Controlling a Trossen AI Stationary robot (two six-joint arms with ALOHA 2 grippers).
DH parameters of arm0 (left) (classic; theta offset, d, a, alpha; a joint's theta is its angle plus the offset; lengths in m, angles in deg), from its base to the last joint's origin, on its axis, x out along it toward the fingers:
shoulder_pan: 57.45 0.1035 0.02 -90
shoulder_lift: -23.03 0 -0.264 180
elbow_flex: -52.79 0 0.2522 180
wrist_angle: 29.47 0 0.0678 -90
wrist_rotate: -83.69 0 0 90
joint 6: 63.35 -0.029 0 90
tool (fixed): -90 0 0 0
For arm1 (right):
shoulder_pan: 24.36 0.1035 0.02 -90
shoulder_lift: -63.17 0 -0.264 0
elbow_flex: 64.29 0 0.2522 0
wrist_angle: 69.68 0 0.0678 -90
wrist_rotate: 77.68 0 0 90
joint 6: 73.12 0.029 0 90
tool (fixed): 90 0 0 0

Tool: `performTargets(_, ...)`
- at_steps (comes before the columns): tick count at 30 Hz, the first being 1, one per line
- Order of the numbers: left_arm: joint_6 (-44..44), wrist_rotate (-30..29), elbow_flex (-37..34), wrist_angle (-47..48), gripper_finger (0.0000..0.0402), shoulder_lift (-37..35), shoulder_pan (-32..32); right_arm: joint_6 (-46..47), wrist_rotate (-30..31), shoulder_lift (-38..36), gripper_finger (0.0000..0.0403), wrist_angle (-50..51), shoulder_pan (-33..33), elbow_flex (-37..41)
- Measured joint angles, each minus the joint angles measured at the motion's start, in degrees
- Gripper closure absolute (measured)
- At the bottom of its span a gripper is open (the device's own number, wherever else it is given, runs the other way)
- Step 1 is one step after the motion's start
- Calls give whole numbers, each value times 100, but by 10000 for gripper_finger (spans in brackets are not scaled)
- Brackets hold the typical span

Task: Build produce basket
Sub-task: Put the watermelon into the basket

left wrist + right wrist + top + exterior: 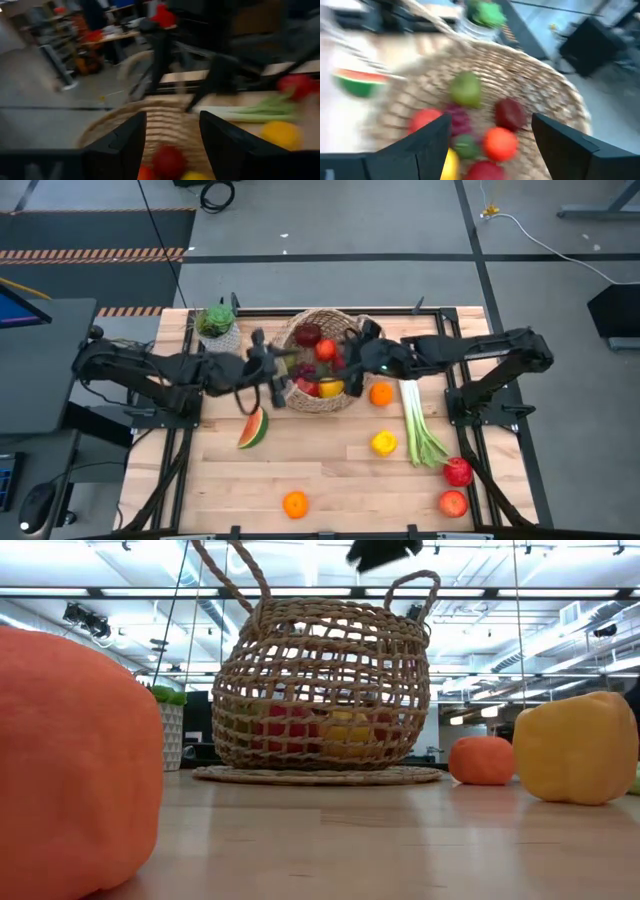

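The large round tan wicker basket point(322, 362) sits toward the far middle of the pale wooden table point(330, 480), already holding a dark red apple point(308, 334), an orange fruit point(325, 349), purple grapes point(303, 371) and a yellow lemon point(331, 388). From left to right in the high view: a small white pot with a green plant point(217, 325) stands at the far left corner of the table, the left gripper point(262, 370) reaches in at the basket's left rim, a watermelon slice point(253, 428) lies just in front of that arm, and a lone orange point(295, 504) rests near the front edge. The right gripper point(352, 350) hangs over the basket's right rim; beside the basket lie another orange point(381, 394), a yellow bell pepper point(384, 443), a long green-white leek point(418, 423) and two red apples point(457, 472) near the right front. The left wrist view shows its two dark fingers point(125, 147) spread apart with nothing between them, above the basket's inside. The right wrist view likewise shows parted, empty fingers point(425, 147) and adds a green pear point(466, 90) among the fruit, which the overhead view does not make clear. The low view alone shows the basket's two loop handles point(412, 585) and the red and yellow fruit through the weave.
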Motion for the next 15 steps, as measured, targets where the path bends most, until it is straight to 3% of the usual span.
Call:
performTargets(8, 1080, 16, 11, 442, 213, 215, -1362, 1177, -680, -388, 135, 827, 1138, 4)
performTargets(15, 2555, 2, 7, 2042, 214, 565, -2355, 2925, -939, -122, 137, 2379, 2244, 338)
